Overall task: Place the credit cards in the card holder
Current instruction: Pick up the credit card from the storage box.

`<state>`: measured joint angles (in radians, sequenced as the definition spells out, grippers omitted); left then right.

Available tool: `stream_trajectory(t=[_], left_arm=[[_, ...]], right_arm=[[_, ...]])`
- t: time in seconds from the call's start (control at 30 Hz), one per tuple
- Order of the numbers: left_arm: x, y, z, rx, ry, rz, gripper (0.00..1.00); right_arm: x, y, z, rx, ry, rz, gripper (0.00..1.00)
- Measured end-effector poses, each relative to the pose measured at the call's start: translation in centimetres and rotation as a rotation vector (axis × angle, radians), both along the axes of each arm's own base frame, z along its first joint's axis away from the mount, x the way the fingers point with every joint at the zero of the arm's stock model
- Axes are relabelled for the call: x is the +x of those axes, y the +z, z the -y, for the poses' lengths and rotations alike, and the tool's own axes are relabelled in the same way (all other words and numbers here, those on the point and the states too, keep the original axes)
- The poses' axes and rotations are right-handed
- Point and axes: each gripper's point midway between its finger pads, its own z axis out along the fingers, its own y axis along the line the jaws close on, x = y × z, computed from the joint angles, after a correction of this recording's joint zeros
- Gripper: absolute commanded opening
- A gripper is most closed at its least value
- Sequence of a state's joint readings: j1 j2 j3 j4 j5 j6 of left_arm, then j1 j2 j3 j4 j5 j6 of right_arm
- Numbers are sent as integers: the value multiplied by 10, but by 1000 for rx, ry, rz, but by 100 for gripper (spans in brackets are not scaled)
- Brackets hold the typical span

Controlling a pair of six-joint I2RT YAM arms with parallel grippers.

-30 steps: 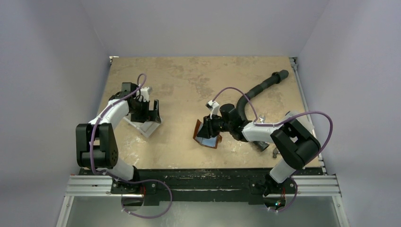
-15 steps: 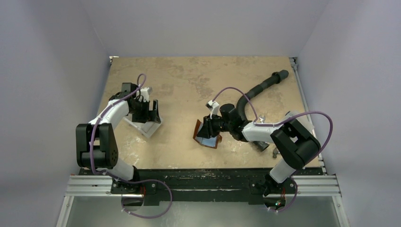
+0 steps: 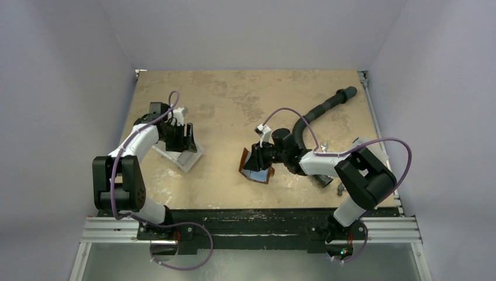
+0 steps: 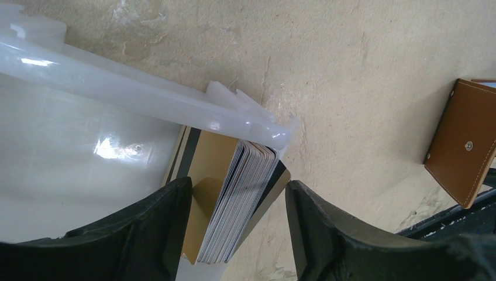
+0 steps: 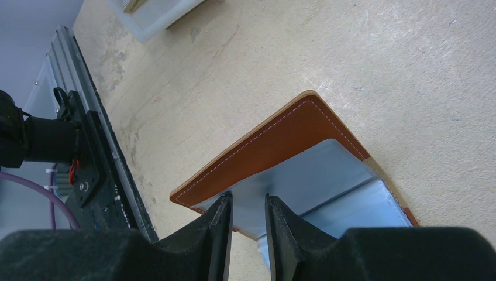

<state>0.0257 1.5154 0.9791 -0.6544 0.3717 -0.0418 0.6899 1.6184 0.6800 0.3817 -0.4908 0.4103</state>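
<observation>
left claw [image 3: 186, 136] shifted slightly | plastic box [image 3: 190, 159] nudged rightward, corner now farther out

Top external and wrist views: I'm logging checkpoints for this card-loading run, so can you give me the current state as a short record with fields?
credit cards: one stack, in the plastic box
left gripper: open, fingers either side of the stack
card holder: unfolded, resting on the table, grey pockets showing
right gripper: partly open at a grey inner panel of the card holder
progress: no card lifted out yet
</observation>
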Motion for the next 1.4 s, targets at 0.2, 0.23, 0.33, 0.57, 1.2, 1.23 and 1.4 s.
stream_trajectory(t=[0.2,0.23,0.33,0.57,1.2,1.23,1.4], left_arm=[[0,1,0,0,0,4,51],[0,1,0,0,0,3,49],[0,1,0,0,1,3,45],[-1,3,0,0,1,6,44],[-5,7,9,-49,-18,-3,43],[-5,7,9,-49,-18,-3,42],[-5,7,9,-50,-18,-3,47]], right_arm=[[0,0,0,0,0,0,34],[0,0,0,0,0,0,34],[0,0,0,0,0,0,34],[0,0,0,-1,0,0,34],[0,-4,0,-7,0,-8,34],[0,-4,0,-7,0,-8,34],[0,-4,0,-7,0,-8,34]])
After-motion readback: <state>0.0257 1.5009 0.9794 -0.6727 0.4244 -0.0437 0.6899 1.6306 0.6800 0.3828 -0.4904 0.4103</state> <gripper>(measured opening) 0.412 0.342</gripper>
